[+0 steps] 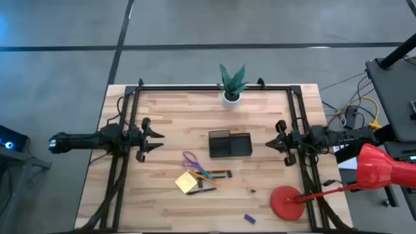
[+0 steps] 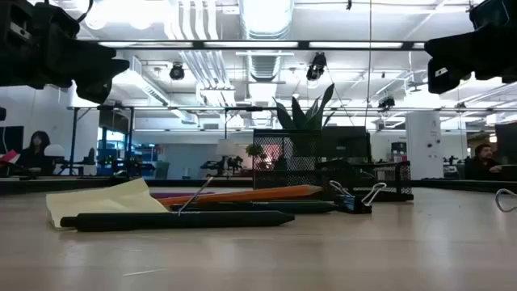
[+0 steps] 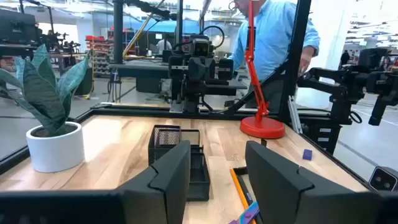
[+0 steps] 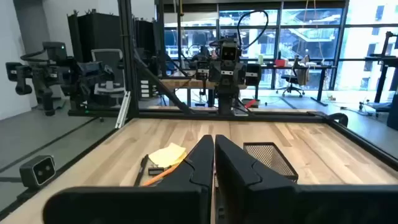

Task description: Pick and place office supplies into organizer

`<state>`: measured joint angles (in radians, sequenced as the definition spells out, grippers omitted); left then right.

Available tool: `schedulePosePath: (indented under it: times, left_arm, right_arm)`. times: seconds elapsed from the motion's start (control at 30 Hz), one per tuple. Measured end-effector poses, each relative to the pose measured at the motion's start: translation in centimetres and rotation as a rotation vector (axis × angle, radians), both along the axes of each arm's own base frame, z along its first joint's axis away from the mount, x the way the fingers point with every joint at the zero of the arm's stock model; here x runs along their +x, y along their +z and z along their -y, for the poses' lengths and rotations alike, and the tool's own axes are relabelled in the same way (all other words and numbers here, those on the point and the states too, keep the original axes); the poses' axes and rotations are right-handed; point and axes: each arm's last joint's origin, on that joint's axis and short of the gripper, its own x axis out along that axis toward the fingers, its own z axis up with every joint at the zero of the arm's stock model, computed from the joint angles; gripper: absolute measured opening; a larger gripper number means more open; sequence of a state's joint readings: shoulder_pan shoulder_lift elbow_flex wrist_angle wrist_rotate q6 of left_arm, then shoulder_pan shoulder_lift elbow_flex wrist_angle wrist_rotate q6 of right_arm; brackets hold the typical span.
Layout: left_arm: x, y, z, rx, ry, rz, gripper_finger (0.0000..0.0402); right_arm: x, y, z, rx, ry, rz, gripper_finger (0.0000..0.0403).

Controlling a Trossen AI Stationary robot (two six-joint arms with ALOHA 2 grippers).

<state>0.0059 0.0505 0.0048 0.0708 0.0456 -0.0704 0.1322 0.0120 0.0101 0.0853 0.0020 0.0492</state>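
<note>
The black two-compartment organizer point(image 1: 230, 144) stands mid-table. In front of it lie purple-handled scissors point(image 1: 190, 159), a yellow sticky-note pad point(image 1: 186, 182), and orange and black pens point(image 1: 214, 174) that partly lie on the pad. A small blue block point(image 1: 249, 218) rests near the front edge. My left gripper point(image 1: 159, 140) hovers left of the organizer, level and open, with the organizer point(image 3: 180, 155) ahead of its fingers. My right gripper point(image 1: 270, 144) hovers right of the organizer, shut and empty; its wrist view shows the pad point(image 4: 166, 154) and organizer point(image 4: 270, 158) ahead.
A potted green plant point(image 1: 232, 84) stands at the far edge and a red lamp point(image 1: 286, 201) at the front right. A small binder clip point(image 2: 355, 198) lies right of the pens. A person in a blue shirt point(image 3: 273, 37) stands beyond the table's right side.
</note>
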Motion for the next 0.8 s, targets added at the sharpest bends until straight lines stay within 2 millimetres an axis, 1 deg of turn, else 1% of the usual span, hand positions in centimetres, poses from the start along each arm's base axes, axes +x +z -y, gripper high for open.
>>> schedulePosePath:
  times: [0.8]
  left_arm:
    - [0.00, 0.00, 0.00, 0.000, 0.000, -0.001, 0.0141]
  right_arm:
    - [-0.01, 0.01, 0.00, -0.004, 0.000, 0.001, 0.0009]
